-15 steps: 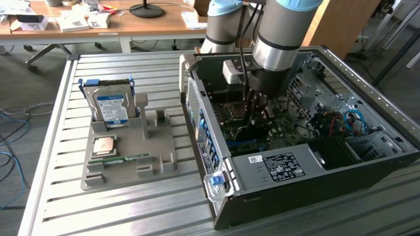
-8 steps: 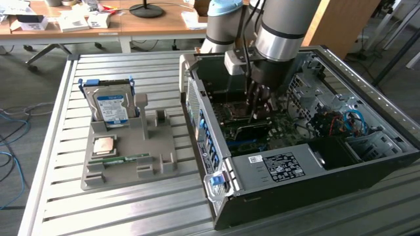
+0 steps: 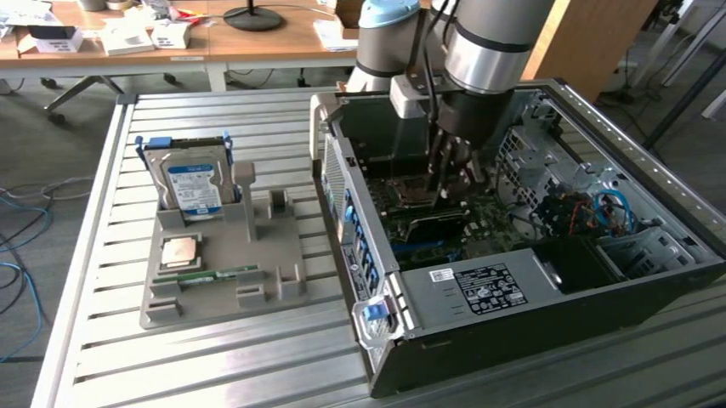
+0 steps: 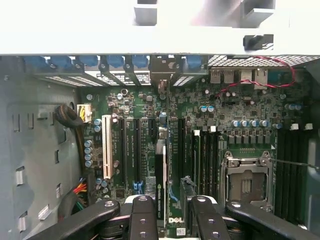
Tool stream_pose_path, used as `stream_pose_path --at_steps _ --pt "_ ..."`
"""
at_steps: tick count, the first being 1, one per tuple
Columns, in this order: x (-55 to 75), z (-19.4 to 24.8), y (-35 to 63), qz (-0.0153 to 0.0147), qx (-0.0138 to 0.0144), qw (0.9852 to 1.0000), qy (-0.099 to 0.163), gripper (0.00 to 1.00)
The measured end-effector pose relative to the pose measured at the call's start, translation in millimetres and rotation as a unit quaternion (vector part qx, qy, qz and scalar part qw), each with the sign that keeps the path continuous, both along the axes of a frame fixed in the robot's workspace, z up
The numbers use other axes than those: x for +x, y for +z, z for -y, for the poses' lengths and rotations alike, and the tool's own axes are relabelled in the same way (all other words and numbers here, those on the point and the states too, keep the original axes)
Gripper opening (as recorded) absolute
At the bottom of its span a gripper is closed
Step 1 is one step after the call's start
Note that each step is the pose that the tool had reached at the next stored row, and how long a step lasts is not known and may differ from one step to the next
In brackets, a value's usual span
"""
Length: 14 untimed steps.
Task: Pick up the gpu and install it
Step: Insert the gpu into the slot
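One step looks to be done, the install itself: the claw point(image 4: 172, 222) is part open and has let go of the gpu point(image 4: 161, 175), which stands edge-on in its slot inside the open computer case point(image 3: 545, 340), low over the motherboard point(image 4: 240, 105) among its black expansion slots point(image 4: 132, 150), well apart from the grey holder point(image 3: 227, 280) on the worktop point(image 3: 227, 374). Whether the card's edge is fully down in the slot I cannot tell. Seating it, I judge, called for that edge to lie square along one slot, then a straight, even push
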<state>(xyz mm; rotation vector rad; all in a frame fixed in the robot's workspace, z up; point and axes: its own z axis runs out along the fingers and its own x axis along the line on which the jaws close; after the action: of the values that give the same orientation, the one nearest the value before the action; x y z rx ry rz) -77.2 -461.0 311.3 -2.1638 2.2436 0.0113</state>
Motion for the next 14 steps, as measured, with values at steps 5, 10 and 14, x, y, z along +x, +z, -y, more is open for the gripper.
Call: stream_pose_path --at_steps 5,10,14 --pt "0.0 0.0 7.8 0.0 0.0 1.0 0.0 0.33" --pt "0.0 0.0 15.1 0.0 0.0 1.0 0.0 0.33" --pt "0.0 0.0 21.9 0.0 0.0 1.0 0.0 0.33"
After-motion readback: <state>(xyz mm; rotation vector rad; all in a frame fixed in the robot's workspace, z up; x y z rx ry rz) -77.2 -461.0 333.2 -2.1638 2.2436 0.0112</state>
